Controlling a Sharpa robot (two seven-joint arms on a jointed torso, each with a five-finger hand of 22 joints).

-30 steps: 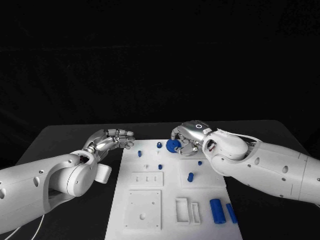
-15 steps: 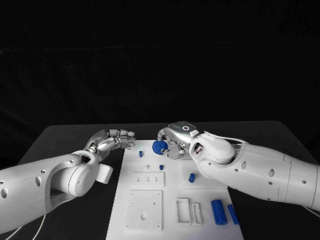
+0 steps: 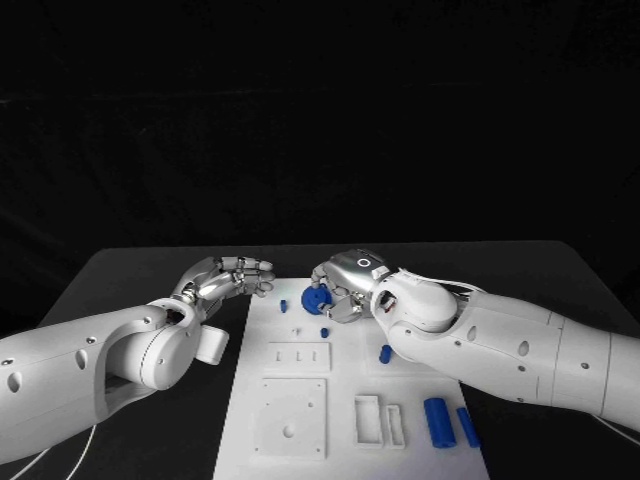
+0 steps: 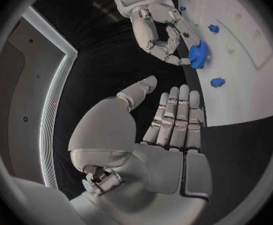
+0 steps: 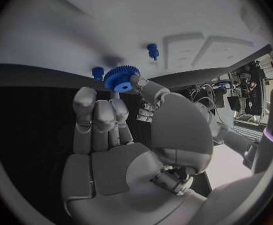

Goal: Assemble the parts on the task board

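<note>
Two white, smooth-shelled arms are shown, dotted with small dark recessed screw holes. Each is ended by a silver segmented hand, left (image 3: pixel 222 278) and right (image 3: pixel 345 287). A thin white cable is routed along the right forearm.

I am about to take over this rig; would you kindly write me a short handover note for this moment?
Right hand pinches a blue gear above the far end of the task board.
Left hand holds nothing, fingers curled, just off the board's left edge.
Small blue pegs stand at the far end; a blue cylinder lies at the near right.
Done: gear picked up.
Left: seat the gear, then place the remaining parts.
</note>
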